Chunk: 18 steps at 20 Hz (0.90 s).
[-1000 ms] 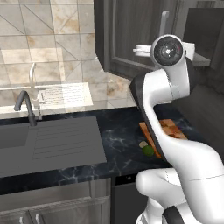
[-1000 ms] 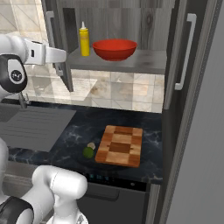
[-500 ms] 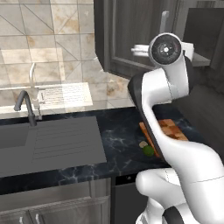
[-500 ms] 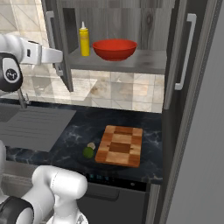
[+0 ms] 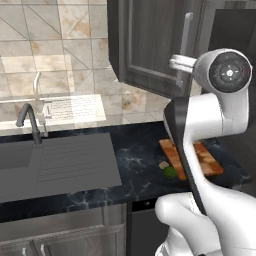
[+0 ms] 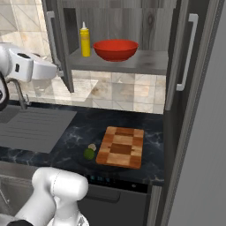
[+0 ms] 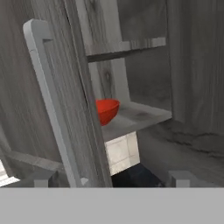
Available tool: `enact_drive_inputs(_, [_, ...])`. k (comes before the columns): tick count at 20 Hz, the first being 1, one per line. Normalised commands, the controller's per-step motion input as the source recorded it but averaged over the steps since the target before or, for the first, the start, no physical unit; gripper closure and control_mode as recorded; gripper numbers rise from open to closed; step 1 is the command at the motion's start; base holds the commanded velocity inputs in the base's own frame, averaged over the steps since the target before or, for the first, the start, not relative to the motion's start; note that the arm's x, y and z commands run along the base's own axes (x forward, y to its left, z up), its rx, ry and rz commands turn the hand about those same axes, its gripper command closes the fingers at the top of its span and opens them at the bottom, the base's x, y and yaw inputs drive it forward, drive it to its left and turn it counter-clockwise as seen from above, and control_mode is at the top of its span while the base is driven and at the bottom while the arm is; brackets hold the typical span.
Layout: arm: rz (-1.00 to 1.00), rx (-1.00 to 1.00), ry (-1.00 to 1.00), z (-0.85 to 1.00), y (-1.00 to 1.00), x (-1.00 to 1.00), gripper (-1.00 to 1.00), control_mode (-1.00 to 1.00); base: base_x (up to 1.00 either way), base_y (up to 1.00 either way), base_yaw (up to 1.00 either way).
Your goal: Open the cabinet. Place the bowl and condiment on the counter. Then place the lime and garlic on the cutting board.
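You were at the end of the first step: the cabinet (image 6: 119,31) stood open, both doors swung out, its left door edge-on at the claw (image 7: 111,177). In the hand view the claw's two tips sat wide apart at the bottom, one at 7 o'clock and one at 5 o'clock, with nothing between them; the door's silver bar handle (image 7: 52,105) rose just above the left tip, free of it. So I judge the door as done and the claw as let go.

The next step, as I read it, was the bowl (image 6: 115,49). It sat on the cabinet shelf (image 6: 145,62), upright, with the condiment (image 6: 84,40) just beside it at its 9 o'clock in the right base view. From the claw, the bowl (image 7: 106,110) lay ahead, near the middle of the hand view, half hidden behind the door's edge. You would have needed to bring the claw round that door edge toward 1 o'clock before going in, then take the bowl by its rim, since its body looks too broad for the jaws.

On the worktop (image 6: 70,137) below, the cutting board (image 6: 120,147) lay bare. The lime (image 6: 89,153) and the garlic (image 6: 92,146) rested on the worktop just off its left edge, at the board's 9 o'clock, the garlic touching or nearly touching the lime. Both were well below the claw and waited for later steps.
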Motion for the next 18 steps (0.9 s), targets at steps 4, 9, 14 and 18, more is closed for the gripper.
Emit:
enact_drive_inputs(4, [0.02,0.18,-0.02,0.00,-0.34,-0.51,-1.00,-1.00,0.00,0.00,0.00])
enact_drive_inputs(9, [0.10,0.22,0.00,0.00,-0.42,-0.11,-1.00,-1.00,0.00,0.00,0.00])
enact_drive_inputs(14, [0.15,0.20,0.00,0.00,-0.30,0.00,-1.00,-1.00,0.00,0.00,0.00])
enact_drive_inputs(18, [0.14,0.17,0.00,0.00,-0.21,0.00,-1.00,-1.00,0.00,0.00,0.00])
